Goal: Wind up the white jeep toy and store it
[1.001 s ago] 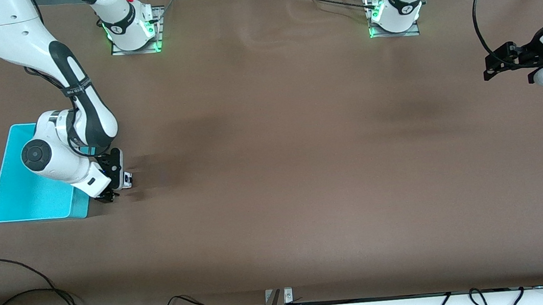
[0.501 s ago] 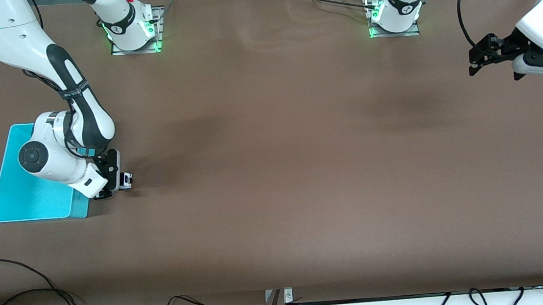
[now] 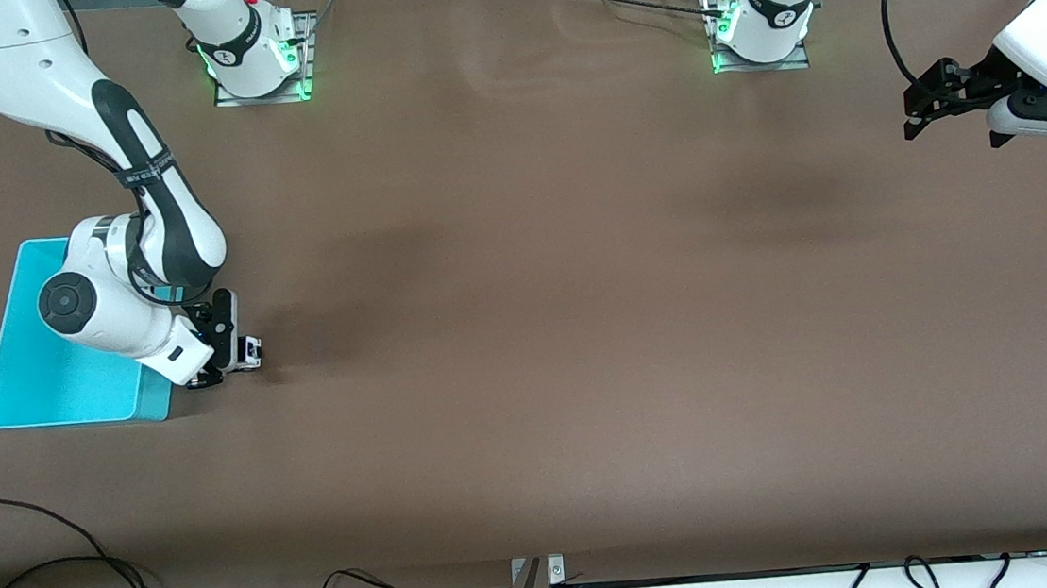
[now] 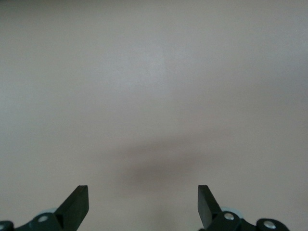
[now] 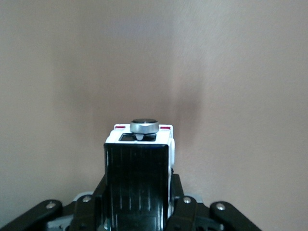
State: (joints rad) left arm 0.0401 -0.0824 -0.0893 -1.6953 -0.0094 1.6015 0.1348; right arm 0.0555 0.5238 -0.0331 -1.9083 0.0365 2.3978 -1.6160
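Right wrist view shows the right gripper (image 5: 138,211) clamped on the white jeep toy (image 5: 139,166), its 2 fingers pressed against the toy's sides, black roof panel toward the camera and a round grey spare wheel at the toy's end. From the front view, the right gripper (image 3: 224,353) holds the jeep (image 3: 249,349) low at the brown table (image 3: 583,327), just beside the turquoise bin (image 3: 47,373) at the right arm's end. The left gripper (image 3: 928,102) hangs over the left arm's end of the table, its fingers (image 4: 77,204) spread apart around nothing; that arm waits.
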